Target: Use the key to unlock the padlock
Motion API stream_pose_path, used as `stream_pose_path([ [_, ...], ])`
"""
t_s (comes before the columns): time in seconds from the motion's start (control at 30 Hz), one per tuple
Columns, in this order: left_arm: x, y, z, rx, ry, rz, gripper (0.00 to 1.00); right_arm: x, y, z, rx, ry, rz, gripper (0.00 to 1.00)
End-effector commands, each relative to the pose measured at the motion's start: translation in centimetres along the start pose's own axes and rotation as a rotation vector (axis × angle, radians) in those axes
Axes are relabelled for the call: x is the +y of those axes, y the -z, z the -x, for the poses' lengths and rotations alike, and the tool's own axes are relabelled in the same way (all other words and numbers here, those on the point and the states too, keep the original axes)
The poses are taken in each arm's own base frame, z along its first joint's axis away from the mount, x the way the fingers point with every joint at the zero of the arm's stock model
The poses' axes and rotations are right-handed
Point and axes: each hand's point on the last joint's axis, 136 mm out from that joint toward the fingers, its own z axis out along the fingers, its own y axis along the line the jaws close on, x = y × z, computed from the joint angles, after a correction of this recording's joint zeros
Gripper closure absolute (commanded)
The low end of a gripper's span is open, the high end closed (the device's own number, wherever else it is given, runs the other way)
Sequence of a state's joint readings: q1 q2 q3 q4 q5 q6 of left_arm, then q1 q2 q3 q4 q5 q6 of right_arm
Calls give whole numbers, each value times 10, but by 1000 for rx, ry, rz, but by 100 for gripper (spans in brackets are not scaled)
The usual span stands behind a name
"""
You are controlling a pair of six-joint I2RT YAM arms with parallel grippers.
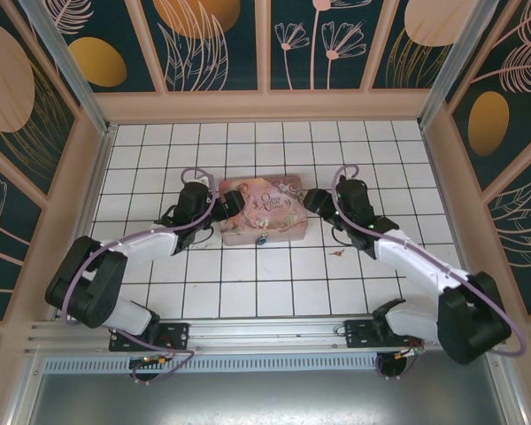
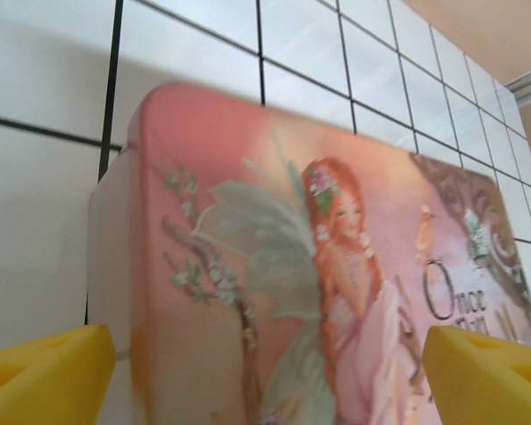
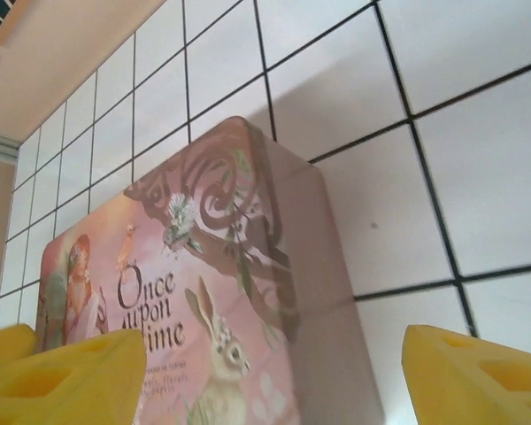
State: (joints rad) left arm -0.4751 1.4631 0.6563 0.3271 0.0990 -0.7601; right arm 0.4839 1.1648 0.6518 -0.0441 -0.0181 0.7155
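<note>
The padlock point(image 1: 262, 240) is a tiny bluish-grey speck hanging at the middle of the front wall of the pink illustrated tin point(image 1: 262, 212). On a white tile to the tin's right front lies the key point(image 1: 339, 253), small and reddish-brown, apart from both arms. My left gripper point(image 1: 223, 207) is at the tin's left end, and in the left wrist view it point(image 2: 265, 381) stands open with its yellow fingertips point(image 2: 44, 372) wide apart over the fairy picture point(image 2: 336, 266). My right gripper point(image 1: 311, 202) is at the tin's right end, and the right wrist view shows it point(image 3: 270, 381) open over the tin's lid point(image 3: 203, 292).
The white tiled floor point(image 1: 248, 292) is boxed in by patterned walls point(image 1: 265, 44) at the back and both sides. Bare tiles lie in front of the tin, between it and the arm bases point(image 1: 265, 335).
</note>
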Motion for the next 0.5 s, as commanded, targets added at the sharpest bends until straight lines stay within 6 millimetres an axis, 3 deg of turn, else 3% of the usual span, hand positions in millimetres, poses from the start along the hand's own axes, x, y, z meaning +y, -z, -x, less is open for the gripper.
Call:
stream_pose_path([
  [0.0, -14, 15, 26, -63, -41, -2, 6, -59, 9, -46, 146, 30, -196, 24],
  [0.2, -26, 33, 30, -51, -60, -29, 1, -89, 19, -70, 209, 70, -299, 28],
  [0.47, -26, 43, 26, -46, -56, -37, 1, -97, 4, -75, 229, 130, -319, 35],
])
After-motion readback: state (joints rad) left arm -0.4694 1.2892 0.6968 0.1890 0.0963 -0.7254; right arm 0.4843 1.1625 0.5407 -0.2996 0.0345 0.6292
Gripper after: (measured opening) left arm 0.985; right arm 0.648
